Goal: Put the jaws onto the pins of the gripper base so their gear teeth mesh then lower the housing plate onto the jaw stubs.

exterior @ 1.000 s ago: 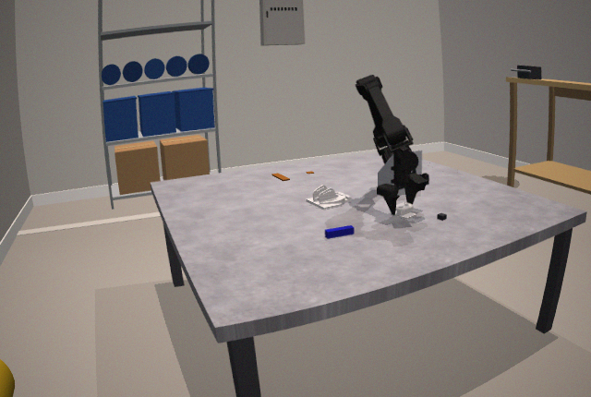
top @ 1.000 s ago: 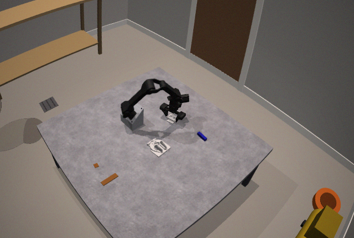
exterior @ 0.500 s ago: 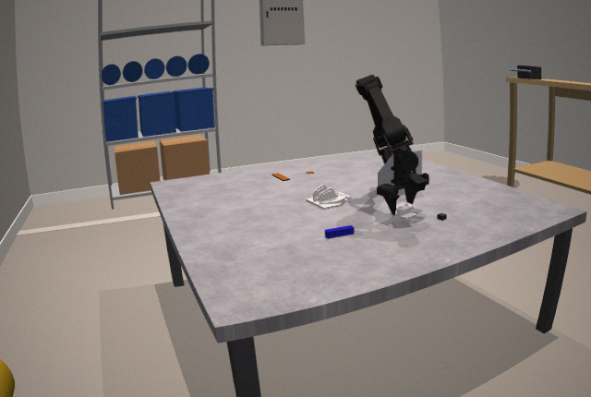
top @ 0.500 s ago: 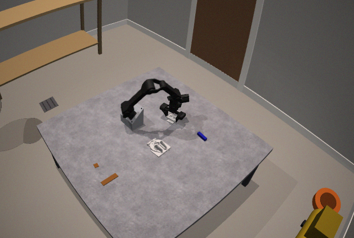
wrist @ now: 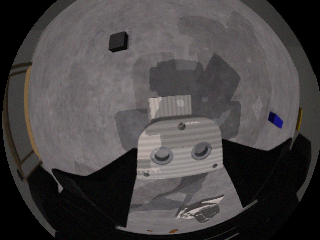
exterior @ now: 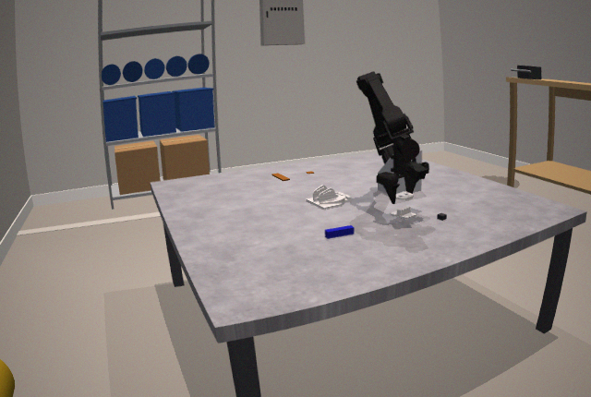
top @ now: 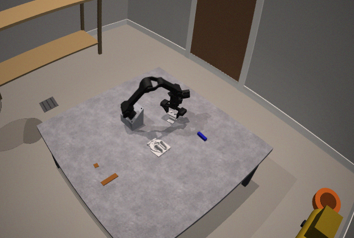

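The housing plate (top: 173,113) (exterior: 405,195) (wrist: 180,136) was clamped in the pincer (top: 172,112) (exterior: 403,196) (wrist: 178,148), its fingers well apart, one at each side edge; gripped so, its two holes were left uncovered, presumably so that the stubs could be received; directly beneath, a small white ribbed piece (top: 170,120) (exterior: 404,212) (wrist: 170,107) was seen on the table (top: 128,201) (exterior: 267,258) (wrist: 75,90), its purpose uncertain.

Near the pincer, a small black cube (exterior: 441,216) (wrist: 118,42) was seen; farther off, to either side of it, stood a blue block (top: 202,136) (exterior: 339,232) (wrist: 275,119) and the gripper base (top: 159,154) (exterior: 326,205) (wrist: 186,214), on which two curved jaws (top: 158,147) (exterior: 323,192) seemed to be set, ready to be covered; whether their teeth were meshed could not be told; a level carry to the base was judged to be needed, lest the stubs be missed; farthest away, an orange strip (top: 109,179) (exterior: 280,176) and a small orange piece (top: 95,165) (exterior: 309,172) were left aside, apparently unneeded.
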### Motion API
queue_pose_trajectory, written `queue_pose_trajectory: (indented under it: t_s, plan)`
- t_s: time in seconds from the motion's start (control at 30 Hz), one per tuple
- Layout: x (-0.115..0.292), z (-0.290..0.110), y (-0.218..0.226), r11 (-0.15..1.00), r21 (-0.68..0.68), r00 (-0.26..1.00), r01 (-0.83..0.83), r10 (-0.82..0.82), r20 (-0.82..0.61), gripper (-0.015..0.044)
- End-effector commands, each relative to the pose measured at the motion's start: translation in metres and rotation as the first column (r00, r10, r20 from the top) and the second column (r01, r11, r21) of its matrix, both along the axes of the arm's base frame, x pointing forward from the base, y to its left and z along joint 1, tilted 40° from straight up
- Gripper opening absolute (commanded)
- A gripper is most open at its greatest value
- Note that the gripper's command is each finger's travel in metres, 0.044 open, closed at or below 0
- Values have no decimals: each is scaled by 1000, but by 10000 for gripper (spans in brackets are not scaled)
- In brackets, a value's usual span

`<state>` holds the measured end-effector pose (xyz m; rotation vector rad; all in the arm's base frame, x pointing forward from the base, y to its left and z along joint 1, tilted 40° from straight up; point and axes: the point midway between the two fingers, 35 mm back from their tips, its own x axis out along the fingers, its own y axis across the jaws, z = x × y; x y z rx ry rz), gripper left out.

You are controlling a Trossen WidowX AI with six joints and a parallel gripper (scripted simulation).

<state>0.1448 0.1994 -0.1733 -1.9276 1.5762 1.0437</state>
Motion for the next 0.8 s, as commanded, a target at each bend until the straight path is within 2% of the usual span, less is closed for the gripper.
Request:
queue_pose_trajectory:
  t_s: [0.0, 0.4, 0.77]
  plan:
    - [-2, 11, 10, 1000, 5, 1000, 4, -4, 0, 351]
    - [-4, 29, 22, 1000, 5, 1000, 5, -5, 2, 351]
    - [20, 51, 10, 987, 43, 980, 155, -160, 119, 351]
